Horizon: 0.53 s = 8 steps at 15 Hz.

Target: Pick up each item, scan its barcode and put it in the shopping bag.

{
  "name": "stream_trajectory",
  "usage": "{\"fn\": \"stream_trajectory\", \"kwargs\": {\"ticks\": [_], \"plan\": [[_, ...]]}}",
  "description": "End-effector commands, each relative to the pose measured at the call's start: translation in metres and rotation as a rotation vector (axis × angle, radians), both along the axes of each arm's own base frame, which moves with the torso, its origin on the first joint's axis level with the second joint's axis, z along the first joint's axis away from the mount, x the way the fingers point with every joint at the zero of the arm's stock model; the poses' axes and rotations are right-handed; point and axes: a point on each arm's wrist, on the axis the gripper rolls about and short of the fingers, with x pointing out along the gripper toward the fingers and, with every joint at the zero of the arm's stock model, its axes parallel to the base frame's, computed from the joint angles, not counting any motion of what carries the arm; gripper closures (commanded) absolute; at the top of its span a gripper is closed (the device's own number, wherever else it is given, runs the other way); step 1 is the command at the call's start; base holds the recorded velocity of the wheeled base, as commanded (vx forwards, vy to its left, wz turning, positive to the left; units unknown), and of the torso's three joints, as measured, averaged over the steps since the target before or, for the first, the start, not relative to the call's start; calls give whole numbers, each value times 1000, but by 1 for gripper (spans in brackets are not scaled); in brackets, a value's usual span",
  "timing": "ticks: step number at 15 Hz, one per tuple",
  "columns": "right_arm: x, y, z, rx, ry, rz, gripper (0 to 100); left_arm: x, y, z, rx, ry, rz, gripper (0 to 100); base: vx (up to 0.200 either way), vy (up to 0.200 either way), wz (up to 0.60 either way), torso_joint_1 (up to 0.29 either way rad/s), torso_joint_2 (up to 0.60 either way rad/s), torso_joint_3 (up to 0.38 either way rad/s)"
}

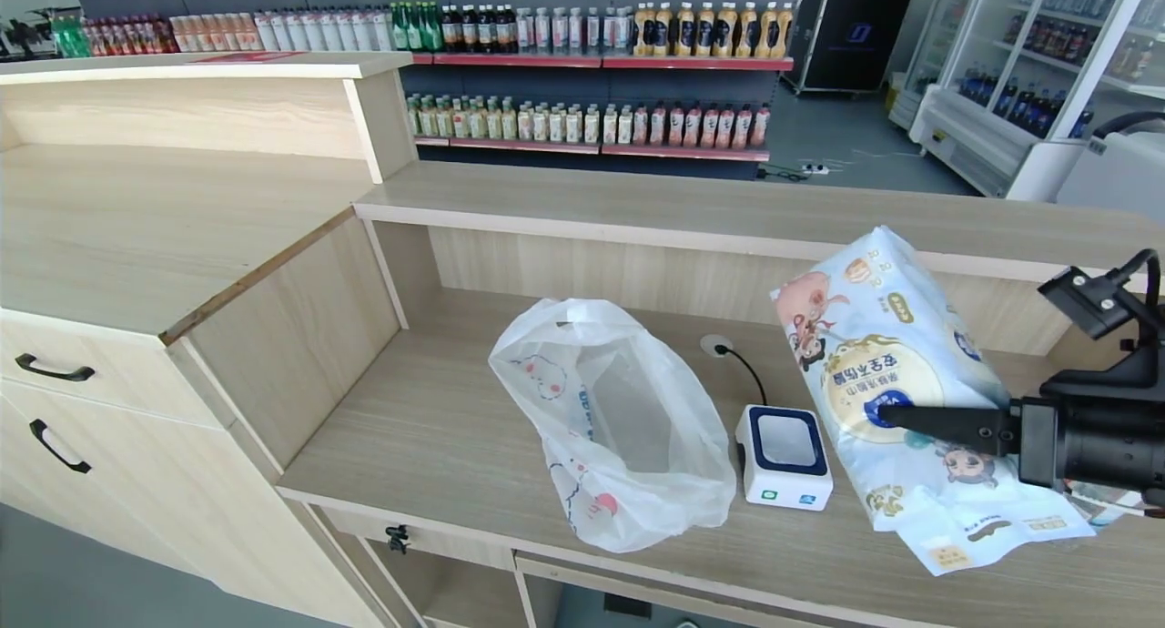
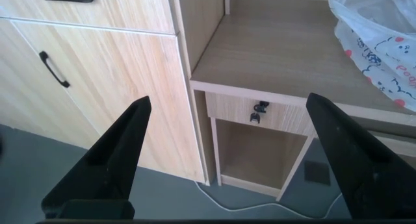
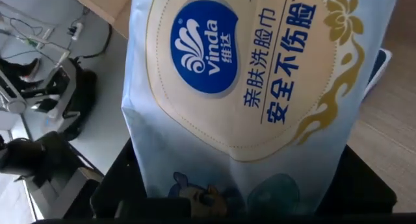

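Blue round logo and rows of characters on the tissue pack [image 3: 227, 133]; cartoon print on the shopping bag [image 1: 619, 428]

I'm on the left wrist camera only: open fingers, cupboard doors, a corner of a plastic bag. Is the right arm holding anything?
Observer: Yes. The right gripper is shut on a pale blue tissue pack, held at a tilt.
Operator: Where's the scanner?
Observer: The white scanner sits on the counter, between the shopping bag and the pack.
Operator: Is the pack over the scanner?
Observer: Not squarely. In the head view it hangs just to the scanner's right, its printed face toward the camera.
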Motion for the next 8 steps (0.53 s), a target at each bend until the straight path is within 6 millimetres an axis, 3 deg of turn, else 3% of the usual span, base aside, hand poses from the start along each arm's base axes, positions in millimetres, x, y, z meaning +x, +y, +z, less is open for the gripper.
{"fn": "stream_trajectory", "kwargs": {"ticks": [1, 4, 8], "plan": [[19, -24, -25, 28, 114, -54, 100, 0, 0, 0, 0, 0, 1, 0, 0, 0, 0, 0, 0, 0], [28, -38, -41, 120, 177, 20, 100, 0, 0, 0, 0, 0, 1, 0, 0, 0, 0, 0, 0, 0], [29, -49, -66, 85, 211, 21, 100, 0, 0, 0, 0, 0, 1, 0, 0, 0, 0, 0, 0, 0]]}}
